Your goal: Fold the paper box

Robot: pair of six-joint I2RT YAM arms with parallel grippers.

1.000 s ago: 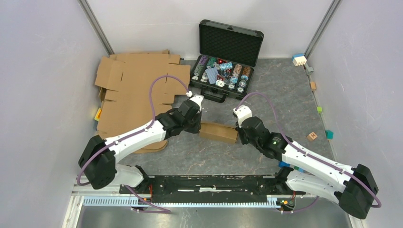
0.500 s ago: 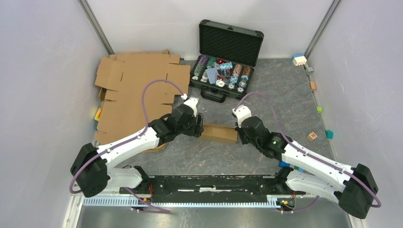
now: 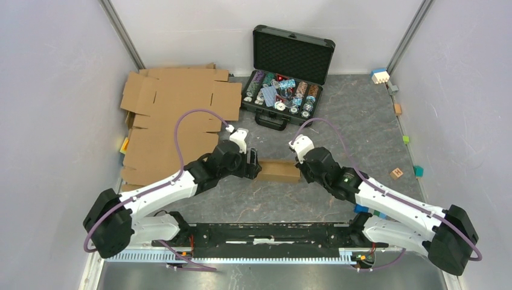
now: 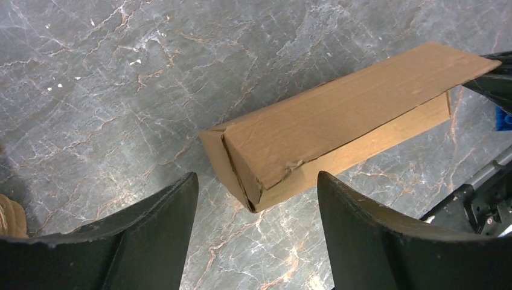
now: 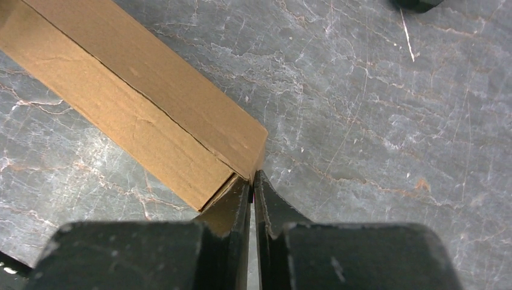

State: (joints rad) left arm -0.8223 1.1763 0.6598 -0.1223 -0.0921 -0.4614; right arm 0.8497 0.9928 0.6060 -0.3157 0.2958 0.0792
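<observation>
Your left end effector (image 4: pixel 256 175) gapes wide at the nine-o'clock end of the creased brown paper box (image 4: pixel 338 127). Your right end effector (image 5: pixel 253 175), jaws narrow, touches its three-o'clock corner.

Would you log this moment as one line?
paper box: folded into carton | left gripper: open at one end | right gripper: shut at other end

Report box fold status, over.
Left fingers open, flanking end of small brown cardboard box. Right fingers shut at its other end. Nothing in the way.
</observation>
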